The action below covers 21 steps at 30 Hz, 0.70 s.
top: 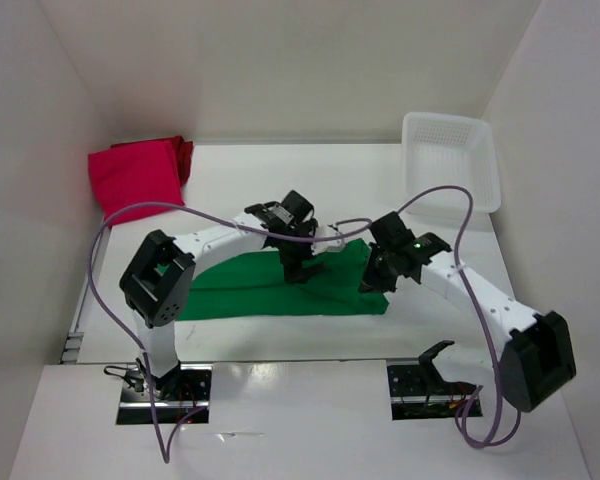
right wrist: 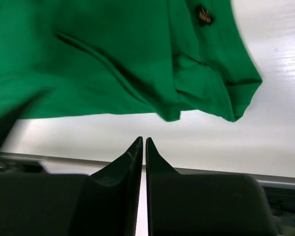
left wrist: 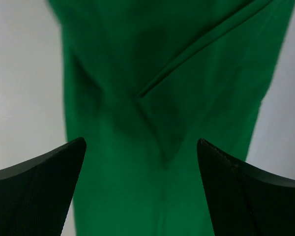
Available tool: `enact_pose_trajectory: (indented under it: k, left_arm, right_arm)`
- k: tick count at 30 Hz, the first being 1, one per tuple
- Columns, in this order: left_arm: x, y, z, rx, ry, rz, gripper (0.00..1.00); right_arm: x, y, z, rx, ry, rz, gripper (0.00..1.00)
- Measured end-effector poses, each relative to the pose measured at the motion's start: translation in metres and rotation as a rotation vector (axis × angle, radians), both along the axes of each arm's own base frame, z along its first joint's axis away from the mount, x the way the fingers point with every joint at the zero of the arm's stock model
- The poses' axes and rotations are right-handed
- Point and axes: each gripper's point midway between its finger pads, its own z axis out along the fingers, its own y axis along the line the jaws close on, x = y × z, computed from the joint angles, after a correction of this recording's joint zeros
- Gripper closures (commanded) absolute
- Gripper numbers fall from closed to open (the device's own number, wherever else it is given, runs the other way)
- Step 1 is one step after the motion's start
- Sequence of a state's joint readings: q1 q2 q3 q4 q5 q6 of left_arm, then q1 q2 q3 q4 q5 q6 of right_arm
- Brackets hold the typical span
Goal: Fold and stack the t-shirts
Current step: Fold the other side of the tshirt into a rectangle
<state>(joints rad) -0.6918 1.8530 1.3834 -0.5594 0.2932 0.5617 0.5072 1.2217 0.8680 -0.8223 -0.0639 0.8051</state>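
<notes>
At the far left of the table (top: 280,190) the crimson t-shirt (top: 135,182) lies folded. What looks like the dark red t-shirt (top: 186,155) shows at its right edge, and both are well apart from the arms. In the middle, near the front edge, the green t-shirt (top: 235,290) lies flat as a long band, its long axis running left to right across the table. The left gripper (top: 298,272) hangs over this band, right of its middle. In the left wrist view its jaws stand wide apart and hold nothing, with green cloth and a folded seam directly below and bare table showing past both long edges, so the jaws span the band's width, not its length. The right gripper (top: 372,283) sits at the band's right end. In its own view the fingertips are pressed almost together with only a thin slit between them and nothing in it. They are above the band's right end, and the shirt's end corner lies just ahead, apart from the tips. At the far right, toward the back, stands the white basket (top: 445,160), well apart from everything. A further fold would probably carry one end along the long axis onto the other. The right arm is nearer that right end but would have to open first, while the left, already open, is nearer the middle.
</notes>
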Motion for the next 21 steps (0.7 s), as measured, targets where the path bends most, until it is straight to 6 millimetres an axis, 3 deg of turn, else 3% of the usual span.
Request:
enact_pose_trajectory:
  k: [3, 6, 11, 13, 16, 17, 21]
  left_arm:
    - [-0.017, -0.024, -0.007, -0.012, 0.014, -0.043, 0.00]
    - [-0.017, -0.036, -0.006, -0.038, -0.001, -0.047, 0.00]
    - [-0.007, -0.038, -0.017, -0.035, -0.006, 0.006, 0.00]
    - [-0.005, -0.033, -0.020, -0.026, 0.009, 0.027, 0.00]
    - [-0.002, -0.019, -0.016, -0.024, 0.035, 0.065, 0.00]
    - [0.002, -0.008, -0.011, -0.028, 0.039, 0.094, 0.00]
    - [0.022, 0.061, 0.027, -0.051, -0.015, 0.259, 0.00]
  right_arm:
    - [0.009, -0.010, 0.027, 0.049, -0.105, -0.082, 0.81]
    - [0.012, -0.020, 0.042, 0.082, -0.165, -0.141, 0.74]
    - [-0.002, -0.021, 0.018, 0.080, -0.085, -0.148, 0.74]
    - [-0.005, -0.021, 0.010, 0.073, -0.057, -0.150, 0.85]
    - [0.002, -0.016, 0.006, 0.076, -0.051, -0.142, 1.00]
    - [0.007, -0.014, 0.005, 0.075, -0.050, -0.135, 1.00]
    - [0.033, 0.004, 0.004, 0.048, -0.046, -0.080, 1.00]
